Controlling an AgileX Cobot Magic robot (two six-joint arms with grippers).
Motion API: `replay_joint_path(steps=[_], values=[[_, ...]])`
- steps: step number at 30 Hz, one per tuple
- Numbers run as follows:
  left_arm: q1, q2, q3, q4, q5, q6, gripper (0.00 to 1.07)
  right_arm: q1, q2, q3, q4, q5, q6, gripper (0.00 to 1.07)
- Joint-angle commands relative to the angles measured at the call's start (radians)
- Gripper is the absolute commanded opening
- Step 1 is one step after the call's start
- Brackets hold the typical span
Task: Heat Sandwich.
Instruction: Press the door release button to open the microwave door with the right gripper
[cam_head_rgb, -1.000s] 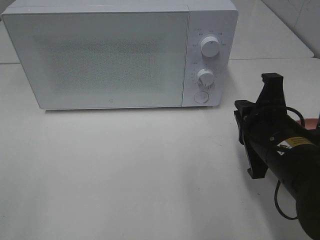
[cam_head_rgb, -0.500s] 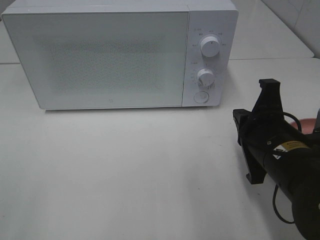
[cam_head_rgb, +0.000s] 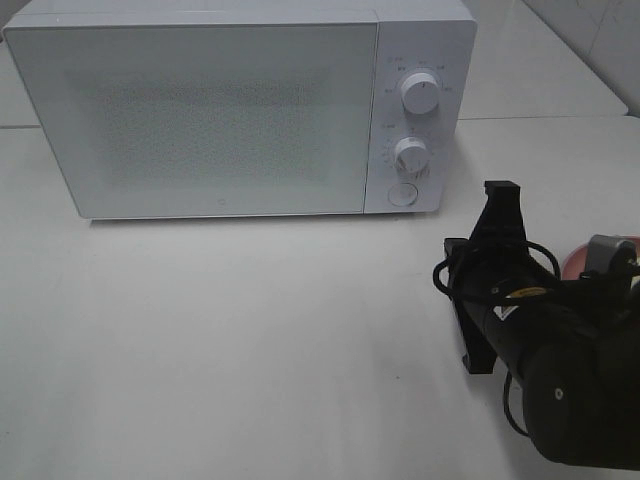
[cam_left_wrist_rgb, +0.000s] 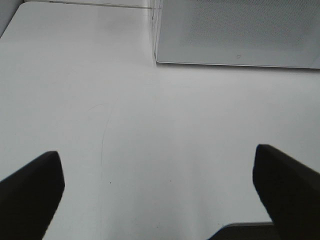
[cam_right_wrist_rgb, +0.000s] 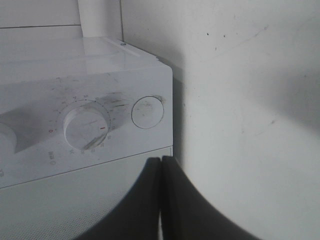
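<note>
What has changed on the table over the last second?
The right arm swung left across the table, ending more squarely in front of the microwave's control panel and lower in the high view. The right gripper is shut with nothing in it, and it points near the round button. The microwave stayed where it was, with its door closed.

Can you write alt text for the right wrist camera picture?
The right gripper, jaws shut and holding nothing, points at the control panel of a white microwave. A round button and a dial sit ahead of it.
</note>
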Motion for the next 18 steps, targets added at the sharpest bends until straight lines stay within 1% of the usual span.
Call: replay_joint_path(steps=[1, 4, 8, 9, 10, 12, 13, 14, 18], values=[[0.005, -0.023, 0.002, -0.007, -0.013, 0.001, 0.97, -0.031, 0.030, -0.041, -0.039, 0.022, 0.002, 0.01], [0.005, -0.023, 0.002, -0.007, -0.013, 0.001, 0.97, -0.049, 0.045, -0.069, -0.054, 0.040, 0.002, 0.01], [0.005, -0.023, 0.002, -0.007, -0.013, 0.001, 0.97, -0.093, 0.083, -0.133, -0.091, 0.066, 0.002, 0.01], [0.005, -0.023, 0.002, -0.007, -0.013, 0.001, 0.97, -0.093, 0.083, -0.133, -0.091, 0.066, 0.002, 0.01], [0.005, -0.023, 0.002, -0.007, -0.013, 0.001, 0.97, -0.115, 0.104, -0.166, -0.121, 0.086, 0.002, 0.02], [0.005, -0.023, 0.002, -0.007, -0.013, 0.001, 0.97, -0.131, 0.124, -0.199, -0.144, 0.112, 0.002, 0.02], [0.005, -0.023, 0.002, -0.007, -0.013, 0.001, 0.97, -0.131, 0.124, -0.199, -0.144, 0.112, 0.002, 0.02], [0.005, -0.023, 0.002, -0.007, -0.013, 0.001, 0.97, -0.148, 0.138, -0.226, -0.159, 0.132, 0.002, 0.02], [0.005, -0.023, 0.002, -0.007, -0.013, 0.001, 0.97, -0.171, 0.158, -0.264, -0.176, 0.152, 0.001, 0.02]])
